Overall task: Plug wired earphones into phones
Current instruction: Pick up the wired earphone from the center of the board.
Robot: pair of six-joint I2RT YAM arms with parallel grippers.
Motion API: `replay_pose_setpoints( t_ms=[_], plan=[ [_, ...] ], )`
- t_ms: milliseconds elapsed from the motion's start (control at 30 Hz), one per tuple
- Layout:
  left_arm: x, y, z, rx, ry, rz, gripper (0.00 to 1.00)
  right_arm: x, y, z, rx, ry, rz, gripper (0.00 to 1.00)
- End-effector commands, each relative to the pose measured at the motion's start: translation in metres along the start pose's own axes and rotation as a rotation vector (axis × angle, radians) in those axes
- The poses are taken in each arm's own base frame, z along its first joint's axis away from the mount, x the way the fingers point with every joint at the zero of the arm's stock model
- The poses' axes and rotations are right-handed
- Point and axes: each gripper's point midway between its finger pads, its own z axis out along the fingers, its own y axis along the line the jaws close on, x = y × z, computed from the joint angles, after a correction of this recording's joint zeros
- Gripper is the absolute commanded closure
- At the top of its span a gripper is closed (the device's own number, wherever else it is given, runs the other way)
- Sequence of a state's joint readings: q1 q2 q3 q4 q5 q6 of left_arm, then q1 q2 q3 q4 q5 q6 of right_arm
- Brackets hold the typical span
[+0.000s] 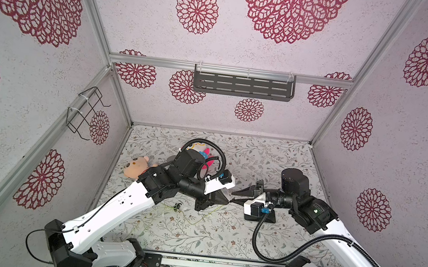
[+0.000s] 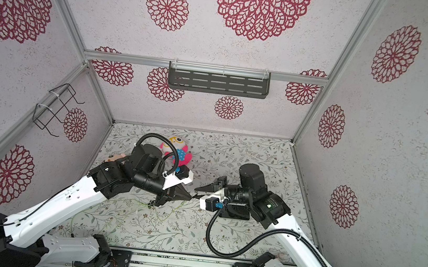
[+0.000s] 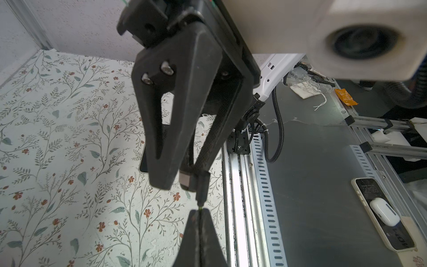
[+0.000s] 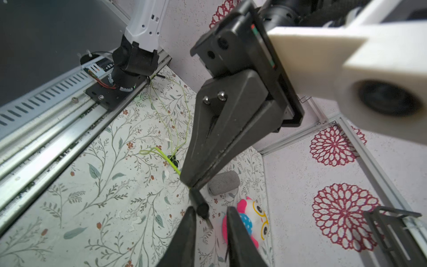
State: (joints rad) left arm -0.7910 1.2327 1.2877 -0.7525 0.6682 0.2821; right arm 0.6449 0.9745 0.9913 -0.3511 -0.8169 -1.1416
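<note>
Earphones (image 4: 166, 159): the pale yellow-green cable lies in loose loops on the floral counter (image 1: 223, 236). The small dark earbuds (image 1: 177, 205) rest on the surface beside the left arm, and one run of cable rises off the counter to the left gripper (image 4: 191, 183). Left gripper: fingers pressed together, pinching the cable just behind the dark plug (image 4: 202, 209), which juts out past the tips and hangs clear of the counter. Right gripper (image 4: 210, 208): it faces the left one nearly tip to tip in both top views, with its jaws partly spread and one finger on each side of the plug. The right wrist view shows open space between the plug and one finger, while the plug sits close against the other; contact there cannot be confirmed. Phone (image 1: 270, 218): a flat black slab lying on the counter beneath the right arm's wrist and largely covered by it. It lies to the robot's right of the plug and apart from it — the plug is not inserted. Other items noted: a grey pouch (image 4: 223, 182) on the counter beyond the plug, a pink-and-blue plush owl (image 4: 251, 222) further toward the back wall, and a plush doll (image 1: 136, 166) against the left wall — none of them touches a gripper.
</note>
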Motion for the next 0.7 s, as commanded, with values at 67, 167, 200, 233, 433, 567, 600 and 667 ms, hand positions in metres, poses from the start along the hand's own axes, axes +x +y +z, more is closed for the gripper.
replay_pose_setpoints(
  t_ms=[67,167,200,233,433,567,600,667],
  plan=[
    [-0.005,0.000,-0.004,-0.009,-0.014,0.042,1.00,-0.007,-0.003,-0.002,-0.001,-0.006,-0.034,0.86],
    [-0.004,0.001,-0.004,-0.016,-0.011,0.041,1.00,-0.007,-0.003,-0.002,-0.004,-0.003,-0.032,0.88],
    [-0.004,0.003,-0.004,-0.027,-0.007,0.040,1.00,-0.006,-0.002,-0.002,-0.004,-0.003,-0.031,0.90],
    [-0.003,0.004,-0.004,-0.032,-0.003,0.040,1.00,-0.006,-0.002,-0.002,-0.004,-0.002,-0.032,0.91],
    [0.000,0.011,-0.004,-0.073,0.015,0.044,1.00,-0.006,0.000,-0.002,-0.008,0.001,-0.024,0.96],
    [-0.001,0.017,-0.006,-0.115,0.012,0.044,1.00,-0.005,-0.002,-0.001,-0.004,0.002,0.023,1.00],
    [-0.003,0.020,-0.008,-0.138,0.005,0.042,1.00,-0.004,-0.004,-0.001,0.006,0.006,0.050,1.00],
    [-0.008,0.027,-0.012,-0.203,-0.025,0.043,0.60,-0.001,-0.008,0.001,0.022,0.017,0.110,1.00]
  ],
)
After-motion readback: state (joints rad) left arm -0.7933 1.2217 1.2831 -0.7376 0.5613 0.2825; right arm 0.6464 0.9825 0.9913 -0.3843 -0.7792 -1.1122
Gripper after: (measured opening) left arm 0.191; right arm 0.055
